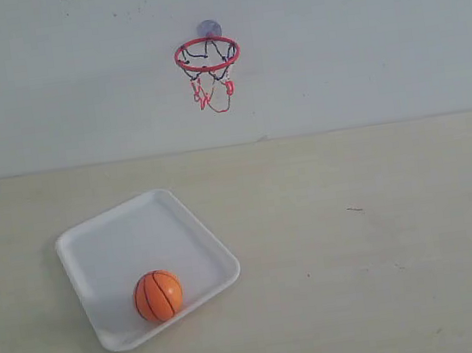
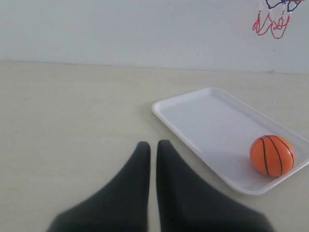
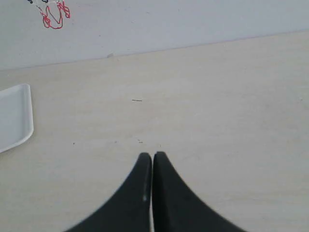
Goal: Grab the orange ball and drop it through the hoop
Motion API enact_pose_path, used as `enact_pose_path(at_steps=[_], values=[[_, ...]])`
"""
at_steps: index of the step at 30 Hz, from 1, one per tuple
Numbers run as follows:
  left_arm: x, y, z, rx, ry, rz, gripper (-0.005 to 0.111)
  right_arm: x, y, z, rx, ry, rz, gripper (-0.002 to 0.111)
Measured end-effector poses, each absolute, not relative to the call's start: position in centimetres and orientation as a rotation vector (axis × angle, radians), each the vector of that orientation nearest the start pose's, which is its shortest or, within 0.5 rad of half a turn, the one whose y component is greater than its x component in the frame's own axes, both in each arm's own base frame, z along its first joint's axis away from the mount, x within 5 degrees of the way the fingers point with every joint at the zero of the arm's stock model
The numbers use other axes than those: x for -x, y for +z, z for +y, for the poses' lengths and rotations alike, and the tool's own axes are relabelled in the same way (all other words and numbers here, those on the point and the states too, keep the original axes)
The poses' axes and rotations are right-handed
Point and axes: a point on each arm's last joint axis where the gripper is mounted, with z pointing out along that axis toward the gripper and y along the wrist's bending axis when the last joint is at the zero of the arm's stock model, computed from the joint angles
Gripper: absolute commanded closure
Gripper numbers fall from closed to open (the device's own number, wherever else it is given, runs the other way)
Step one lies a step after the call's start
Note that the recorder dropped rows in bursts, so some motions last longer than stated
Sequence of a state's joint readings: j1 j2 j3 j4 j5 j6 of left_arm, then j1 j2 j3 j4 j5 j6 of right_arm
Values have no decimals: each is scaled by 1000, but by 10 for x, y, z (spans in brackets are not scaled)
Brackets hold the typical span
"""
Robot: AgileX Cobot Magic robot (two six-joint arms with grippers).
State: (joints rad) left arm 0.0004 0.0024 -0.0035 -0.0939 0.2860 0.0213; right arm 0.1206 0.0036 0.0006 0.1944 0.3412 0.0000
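The orange ball (image 1: 158, 296) lies in the near corner of a white tray (image 1: 114, 241) on the table, left of centre. In the left wrist view the orange ball (image 2: 272, 155) sits well off to the side of my left gripper (image 2: 153, 145), whose black fingers are shut with only a thin slit between them and nothing held. The hoop (image 1: 207, 55), a red rim with a dangling net, hangs on the back wall above the tray; its net (image 2: 271, 21) shows at that view's corner. My right gripper (image 3: 152, 155) is shut and empty over bare table. Neither gripper appears in the exterior view.
The tray (image 2: 207, 123) has a raised rim. An edge of the tray (image 3: 19, 116) and the hoop's net (image 3: 53, 17) show in the right wrist view. The pale wooden table (image 1: 374, 236) meets a white wall at the back.
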Motion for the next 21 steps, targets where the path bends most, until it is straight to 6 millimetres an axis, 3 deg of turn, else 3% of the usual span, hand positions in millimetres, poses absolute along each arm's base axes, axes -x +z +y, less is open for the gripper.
enact_pose_path(at_steps=[12,21], values=[[-55,188,-2,42,-73,1767,103,-53,185,12,-16,272,1802,109],[-55,188,-2,42,-73,1767,103,-55,223,4,-185,378,1373,109]])
